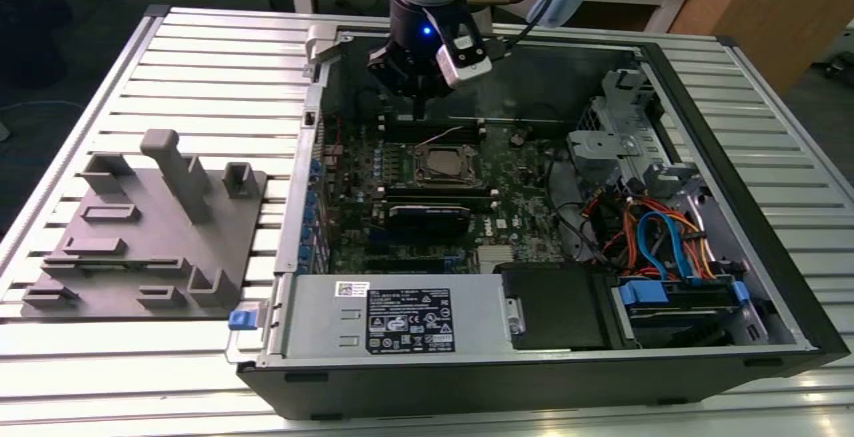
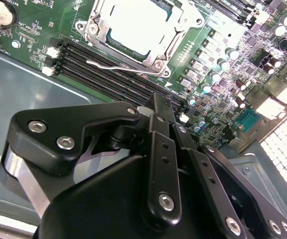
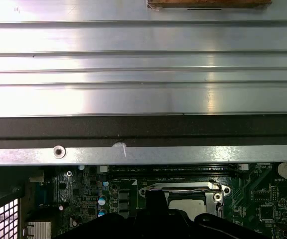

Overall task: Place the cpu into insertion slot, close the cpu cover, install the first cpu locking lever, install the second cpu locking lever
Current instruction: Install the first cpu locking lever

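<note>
my tool (image 2: 155, 107) hangs clenched, empty, near the cpu cover (image 2: 142, 31); a skewed descent could snag its locking lever (image 2: 114, 65).

The exterior view is looking down from high up at the open computer case (image 1: 534, 207) on the desk (image 1: 160, 57). The second wrist view is looking closely across the green circuit board (image 2: 44, 30), the first mostly at the slatted metal table top, both sharing the cpu cover (image 3: 183, 191).

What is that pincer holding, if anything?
Nothing: the pincer hangs over the board beside the socket, tips shut. The cpu already sits under its cover.
</note>
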Action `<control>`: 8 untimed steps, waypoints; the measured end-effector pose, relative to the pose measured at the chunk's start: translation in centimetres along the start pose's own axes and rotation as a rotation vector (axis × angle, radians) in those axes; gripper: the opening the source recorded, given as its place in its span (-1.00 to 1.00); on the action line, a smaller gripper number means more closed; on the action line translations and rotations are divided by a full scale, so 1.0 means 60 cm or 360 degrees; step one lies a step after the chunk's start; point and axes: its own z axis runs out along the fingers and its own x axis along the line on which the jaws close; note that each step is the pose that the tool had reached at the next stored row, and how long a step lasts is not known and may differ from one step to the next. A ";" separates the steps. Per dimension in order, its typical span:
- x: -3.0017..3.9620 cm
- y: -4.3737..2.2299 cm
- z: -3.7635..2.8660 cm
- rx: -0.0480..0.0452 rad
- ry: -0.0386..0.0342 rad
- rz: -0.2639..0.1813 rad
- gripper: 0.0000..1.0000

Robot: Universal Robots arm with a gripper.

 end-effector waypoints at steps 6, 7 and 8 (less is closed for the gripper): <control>0.000 0.000 0.000 -0.0001 0.0000 0.0000 -0.79; 0.000 0.000 0.000 -0.0001 0.0000 0.0000 -0.79; 0.000 0.000 0.000 -0.0015 0.0001 0.0000 -0.79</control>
